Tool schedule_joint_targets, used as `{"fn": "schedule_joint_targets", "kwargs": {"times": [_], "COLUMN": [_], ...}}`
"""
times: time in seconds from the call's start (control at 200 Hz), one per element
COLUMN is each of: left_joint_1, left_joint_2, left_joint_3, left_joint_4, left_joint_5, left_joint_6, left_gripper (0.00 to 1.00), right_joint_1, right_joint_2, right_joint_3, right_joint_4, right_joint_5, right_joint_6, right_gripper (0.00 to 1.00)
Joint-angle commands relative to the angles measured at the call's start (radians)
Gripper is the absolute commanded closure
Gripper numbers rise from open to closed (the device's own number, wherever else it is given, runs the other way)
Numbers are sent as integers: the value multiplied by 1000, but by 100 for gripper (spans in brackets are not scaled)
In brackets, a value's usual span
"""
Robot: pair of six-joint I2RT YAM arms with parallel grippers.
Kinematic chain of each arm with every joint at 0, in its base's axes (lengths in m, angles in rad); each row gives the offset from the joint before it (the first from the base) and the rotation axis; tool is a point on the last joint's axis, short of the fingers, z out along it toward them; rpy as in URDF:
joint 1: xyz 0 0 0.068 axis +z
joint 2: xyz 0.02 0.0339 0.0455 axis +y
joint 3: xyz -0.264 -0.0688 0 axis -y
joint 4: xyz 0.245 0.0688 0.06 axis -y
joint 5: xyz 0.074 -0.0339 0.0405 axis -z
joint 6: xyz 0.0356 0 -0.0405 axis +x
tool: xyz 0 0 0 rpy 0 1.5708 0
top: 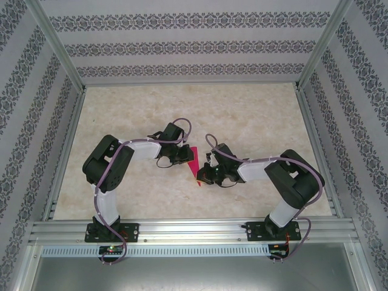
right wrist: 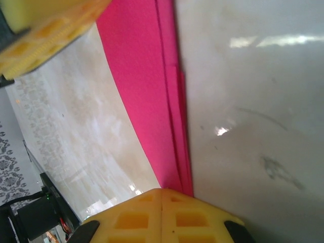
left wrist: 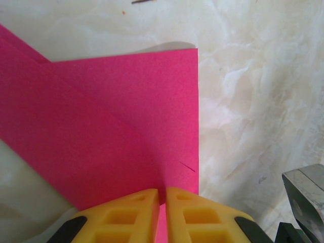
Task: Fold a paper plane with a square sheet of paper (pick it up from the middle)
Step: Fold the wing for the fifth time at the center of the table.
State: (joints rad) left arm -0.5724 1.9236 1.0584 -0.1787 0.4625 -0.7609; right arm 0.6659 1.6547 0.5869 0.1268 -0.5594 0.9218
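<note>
Thin magenta-pink paper sheet (top: 193, 162), part-folded, layers stacked along one edge, sits mid-way over the pale marbled table (top: 242, 109) betw. both arms. Risk: arms pull apart or twist → tear or stray crease; layers may slip out of register. L gripper (left wrist: 161, 200) is clenched on one edge of the sheet. R gripper (right wrist: 162, 198) is clenched on the narrow folded end, opp. side.

Bright, even light. White glare on the pale marbled table top (right wrist: 283, 41) past the right gripper (right wrist: 162, 195), whose yellow fingers (right wrist: 131, 217) look sharp. Faint grey shadow edges the thin magenta-pink paper sheet (left wrist: 126, 111).
</note>
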Motion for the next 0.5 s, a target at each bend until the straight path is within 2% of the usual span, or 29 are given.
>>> {"fn": "schedule_joint_targets", "kwargs": {"times": [0.0,0.225,0.495], "left_joint_1": [-1,-1,-1], "left_joint_2": [84,91,84], "left_joint_3": [-19,-15,-18], "left_joint_4": [-71,-77,-74], "left_joint_5": [-125,-125,-120], "left_joint_6": [9,6,14], "left_gripper": [84,84,84], "right_joint_1": [19,29,32], "right_joint_2": [-33,-53,-134], "right_joint_3": [-41,-91,-78], "right_joint_4": [-87,-102,-227], "right_joint_5": [-14,-37,17], "right_joint_6": [-18,-22,-60], "right_gripper": [99,98,98]}}
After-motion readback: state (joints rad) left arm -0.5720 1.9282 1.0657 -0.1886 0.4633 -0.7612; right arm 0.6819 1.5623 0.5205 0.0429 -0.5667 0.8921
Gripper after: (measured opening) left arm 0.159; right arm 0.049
